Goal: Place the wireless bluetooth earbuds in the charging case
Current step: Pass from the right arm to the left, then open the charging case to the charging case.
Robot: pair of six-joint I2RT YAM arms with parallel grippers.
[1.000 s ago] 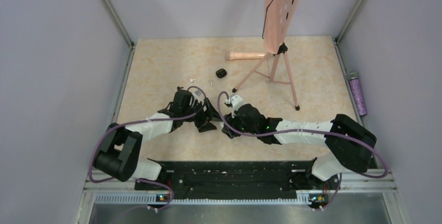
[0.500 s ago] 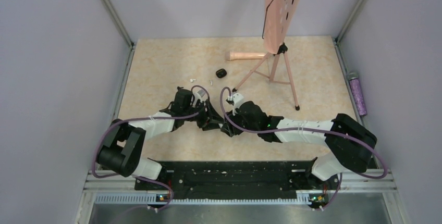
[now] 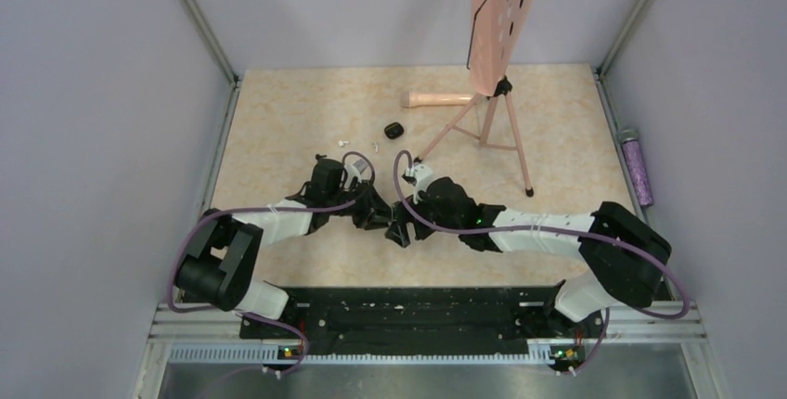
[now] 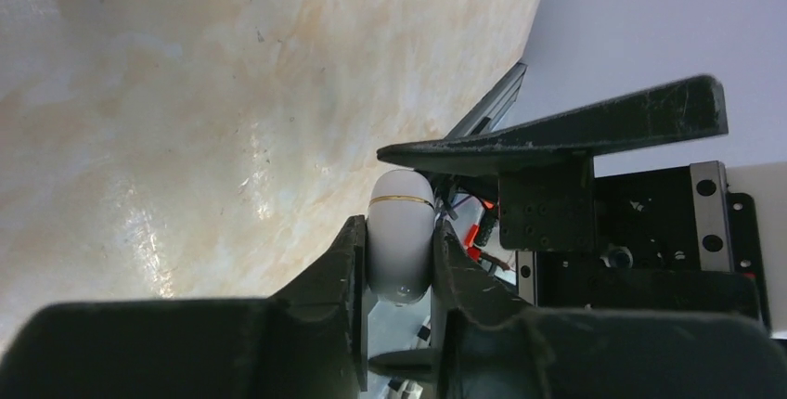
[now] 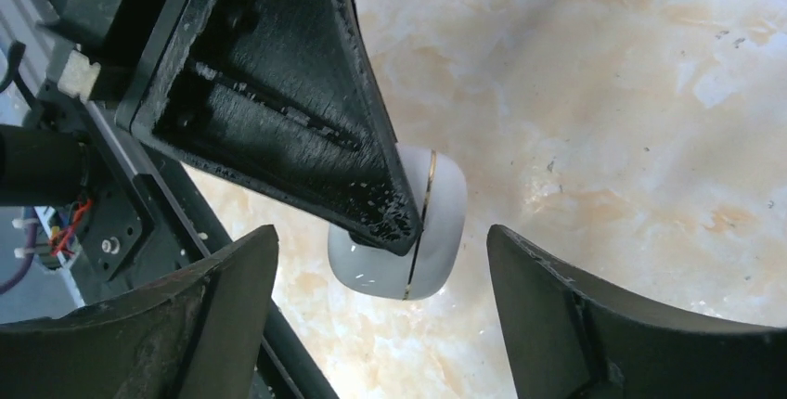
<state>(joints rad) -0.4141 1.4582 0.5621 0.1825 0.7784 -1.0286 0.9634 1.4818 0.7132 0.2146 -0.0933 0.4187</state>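
The charging case (image 4: pixel 401 204) is a closed white pod with a thin gold seam, pinched between the two black fingers of my left gripper (image 4: pixel 401 232). In the right wrist view the case (image 5: pixel 444 223) hangs just above the table, partly behind a left finger (image 5: pixel 306 139). My right gripper (image 5: pixel 380 232) stands open around it, both fingertips clear of the shell. From above, the left gripper (image 3: pixel 376 216) and right gripper (image 3: pixel 397 229) meet near the table's middle and hide the case. A small black lump (image 3: pixel 393 129) lies farther back; I cannot tell whether it is the earbuds.
A pink tripod (image 3: pixel 483 121) carrying a pink perforated board (image 3: pixel 506 9) stands at the back right. A pink cylinder (image 3: pixel 438 99) lies beside it. Two tiny white bits (image 3: pixel 341 144) rest behind the grippers. A purple bottle (image 3: pixel 637 167) lies outside the right rail.
The left gripper has shut on the case and shifted slightly right. The right gripper has opened wide and let go of it.
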